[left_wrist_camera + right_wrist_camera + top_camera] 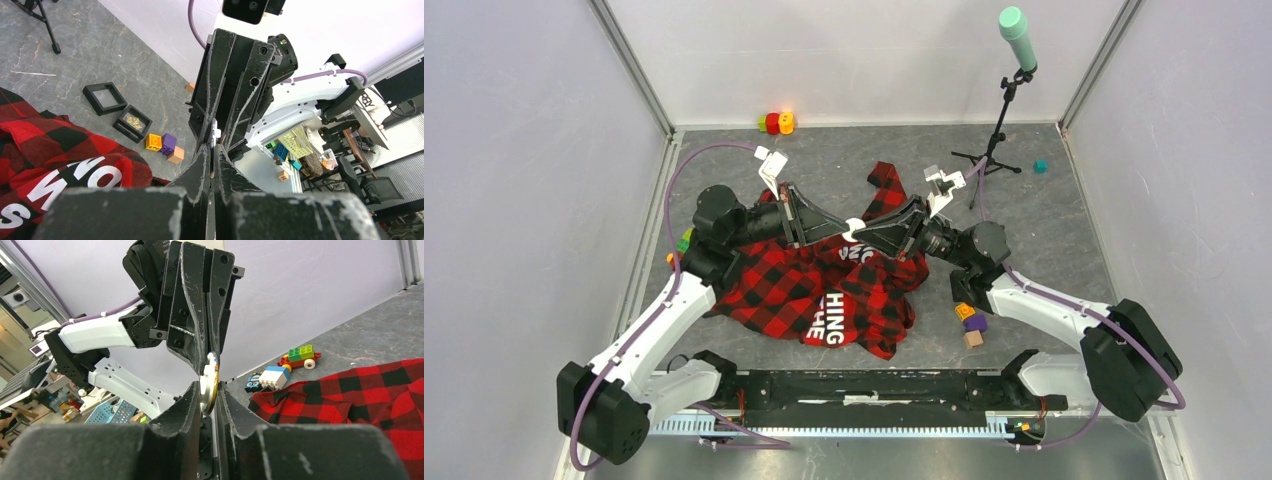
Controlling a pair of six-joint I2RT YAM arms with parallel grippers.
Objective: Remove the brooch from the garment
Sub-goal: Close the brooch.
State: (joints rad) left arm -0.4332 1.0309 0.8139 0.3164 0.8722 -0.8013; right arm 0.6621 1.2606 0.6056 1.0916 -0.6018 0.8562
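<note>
The red-and-black check shirt (774, 290) lies crumpled on the grey surface (1064, 230), with its white letters on the near side. Just right of it sit a few small coloured blocks (971, 322). Above the middle of the shirt the two arms meet tip to tip. The left end effector (848, 231) and the right end effector (865, 237) both pinch the round white-and-gold brooch (210, 381), fingers nearly together. The brooch is up in the air, apart from the cloth. Farther back is a black stand (1001, 120) with a green top. Toy bricks (774, 122) sit by the far wall.
</note>
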